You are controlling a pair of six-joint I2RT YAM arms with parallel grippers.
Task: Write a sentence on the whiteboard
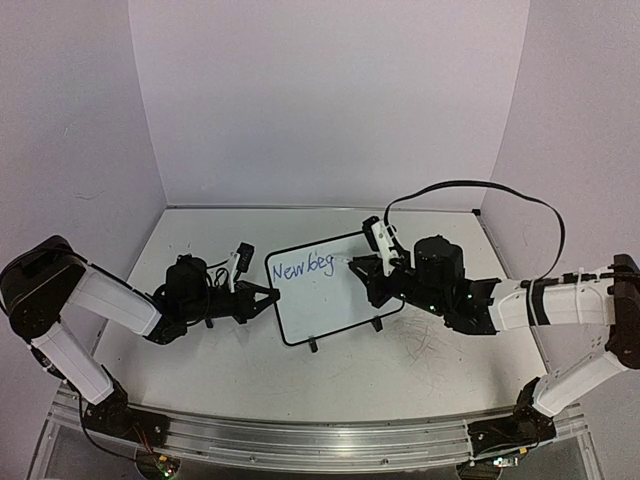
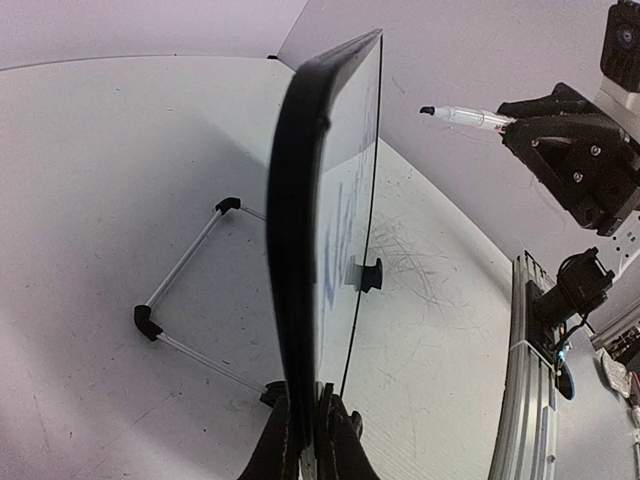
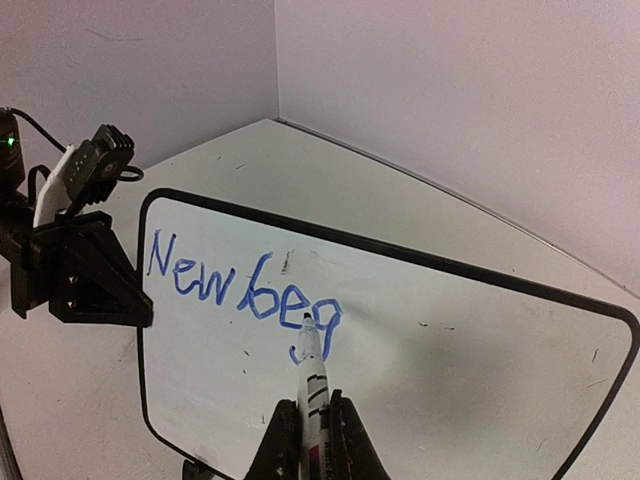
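Right up against the right wrist camera, the right gripper (image 3: 305,440) has its two fingers pinched tight around a white marker (image 3: 313,385), which points up and away from the lens with its blue tip at the tail of the last letter. That letter belongs to the sentence (image 3: 240,285), blue handwriting that reads "New beg" and climbs slightly across the upper left of the whiteboard (image 3: 450,380). Seen edge-on from the left wrist, a small gap seems to show between tip and board face, though I cannot tell for sure. The left gripper (image 2: 312,440) is clamped on the board's left edge, one finger on each face. The board stands mid-table (image 1: 400,370) between the arms, tilted back on its wire stand (image 2: 185,300), two black feet (image 2: 371,275) in front
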